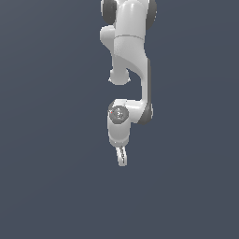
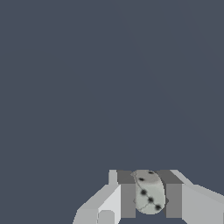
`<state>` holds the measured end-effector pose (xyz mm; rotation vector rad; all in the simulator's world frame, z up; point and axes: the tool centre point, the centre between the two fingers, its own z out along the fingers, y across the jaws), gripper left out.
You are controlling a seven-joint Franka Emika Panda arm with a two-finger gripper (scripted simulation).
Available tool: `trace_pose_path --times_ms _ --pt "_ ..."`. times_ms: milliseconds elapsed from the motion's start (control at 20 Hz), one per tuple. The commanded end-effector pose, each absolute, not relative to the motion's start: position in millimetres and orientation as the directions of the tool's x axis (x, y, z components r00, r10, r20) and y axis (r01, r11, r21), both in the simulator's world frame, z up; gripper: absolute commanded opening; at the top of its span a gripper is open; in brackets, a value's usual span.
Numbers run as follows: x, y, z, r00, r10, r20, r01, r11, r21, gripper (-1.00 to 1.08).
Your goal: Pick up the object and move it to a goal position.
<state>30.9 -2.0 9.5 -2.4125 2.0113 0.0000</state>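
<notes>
a white franka panda arm (image 1: pixel 133 56) reaches down from the top of the exterior view over a flat, dark blue-grey surface (image 1: pixel 46 163), its wrist bent so that the gripper (image 1: pixel 122 157) points toward the lower part of the picture. from this side the two fingers overlap into one pale sliver, and nothing between them can be made out at that size.

the wrist view is clearer. the gripper (image 2: pixel 150 196) has its two grey pads (image 2: pixel 127 199) drawn in close against either side of the object (image 2: pixel 149 192), a small pale grey rounded piece marked with dark spots and thin lines, rather like a die. the pads touch it on both flanks, so the jaws are nearly closed, parted only by the object they clamp. the same plain surface (image 2: pixel 87 78) fills the remainder of that view. whether the object sits on the surface or is held clear of it cannot be told from either picture.
</notes>
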Motion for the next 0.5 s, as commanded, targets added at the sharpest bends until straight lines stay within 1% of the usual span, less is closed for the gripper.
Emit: trace_pose_path --times_ms 0,450 --pt "31 -2 9 0.18 -0.984 0.0 -0.984 -0.18 0.0 -1.0" --pt "30 -5 23 0.18 -0.984 -0.001 -0.984 -0.18 0.0 -1.0"
